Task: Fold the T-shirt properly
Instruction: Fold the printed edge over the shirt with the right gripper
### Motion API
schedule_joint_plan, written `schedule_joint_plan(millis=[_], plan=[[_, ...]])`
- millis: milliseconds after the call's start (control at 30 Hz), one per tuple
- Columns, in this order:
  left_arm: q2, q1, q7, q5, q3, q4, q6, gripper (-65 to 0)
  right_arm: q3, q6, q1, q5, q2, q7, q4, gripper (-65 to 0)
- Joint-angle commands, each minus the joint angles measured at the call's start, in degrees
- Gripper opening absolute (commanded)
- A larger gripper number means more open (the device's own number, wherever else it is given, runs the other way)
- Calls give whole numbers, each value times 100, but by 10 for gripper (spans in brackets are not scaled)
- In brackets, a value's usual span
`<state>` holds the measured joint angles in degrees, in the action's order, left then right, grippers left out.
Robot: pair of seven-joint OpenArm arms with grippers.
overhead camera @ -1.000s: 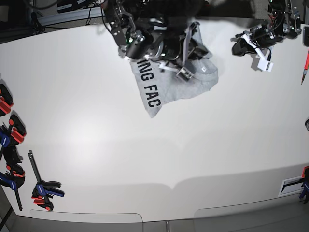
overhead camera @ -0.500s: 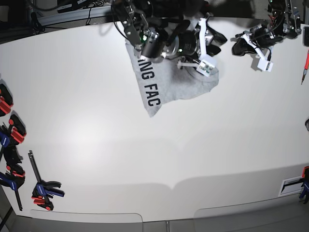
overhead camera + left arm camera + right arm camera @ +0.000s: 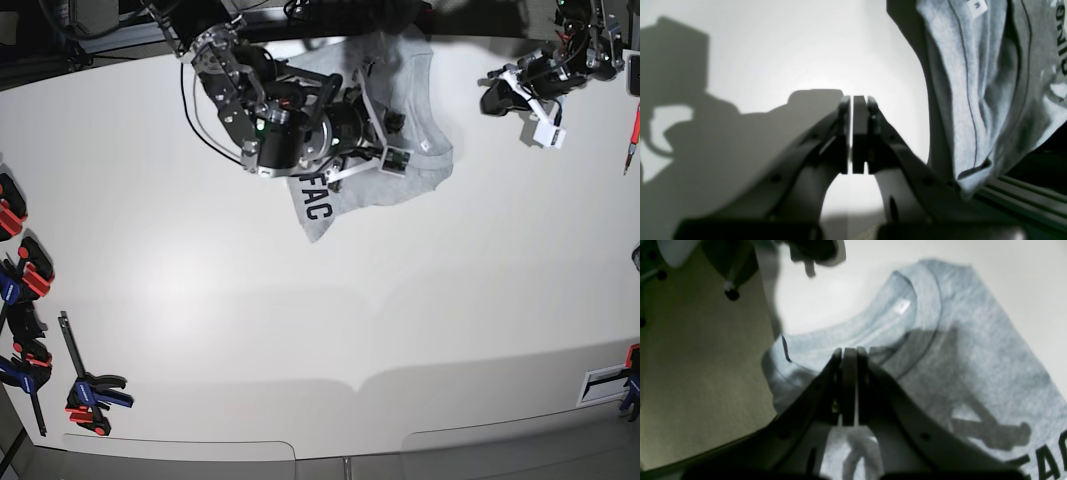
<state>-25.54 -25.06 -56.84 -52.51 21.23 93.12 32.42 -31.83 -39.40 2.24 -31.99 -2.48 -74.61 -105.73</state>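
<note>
The light grey T-shirt [image 3: 428,105] lies bunched at the table's far edge, with the black letters "FAC" showing at its lower corner. My right gripper [image 3: 392,158] is shut and sits well above the shirt. In the right wrist view its closed fingers [image 3: 848,386] sit just in front of the collar of the T-shirt [image 3: 973,350], with no fabric visible between them. My left gripper [image 3: 545,132] is off to the right, apart from the shirt. In the left wrist view it [image 3: 853,133] is shut and empty over bare table, with the T-shirt [image 3: 973,83] to its right.
Red and blue clamps [image 3: 90,395] lie along the table's left edge. A red tool [image 3: 633,130] is at the right edge. An aluminium rail [image 3: 1023,196] runs beyond the far edge, where the shirt hangs over. Tan floor [image 3: 700,373] shows past that edge.
My right arm has swung left and down across the shirt, covering most of the lettering. The shirt's upper part now spreads toward the far edge. The left arm has not moved.
</note>
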Motion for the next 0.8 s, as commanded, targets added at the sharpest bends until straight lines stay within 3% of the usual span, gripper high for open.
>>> schedule_joint_plan(millis=[0,400,600,767], plan=[[-83,15,92,-94,37,94,63,-650,-7,-60,94,-98,44,111,17,-650],[-83,15,94,-94,37,94,63,-650,-7,-60,446,291,103,282,1532,-650],[-83,15,116,-96,37,94,63,-650,2,-60,470,1403,83,586,2461,-650],[-83,15,116,-96,37,94,63,-650,678,1510,459,2437,74,866,2592,-650]])
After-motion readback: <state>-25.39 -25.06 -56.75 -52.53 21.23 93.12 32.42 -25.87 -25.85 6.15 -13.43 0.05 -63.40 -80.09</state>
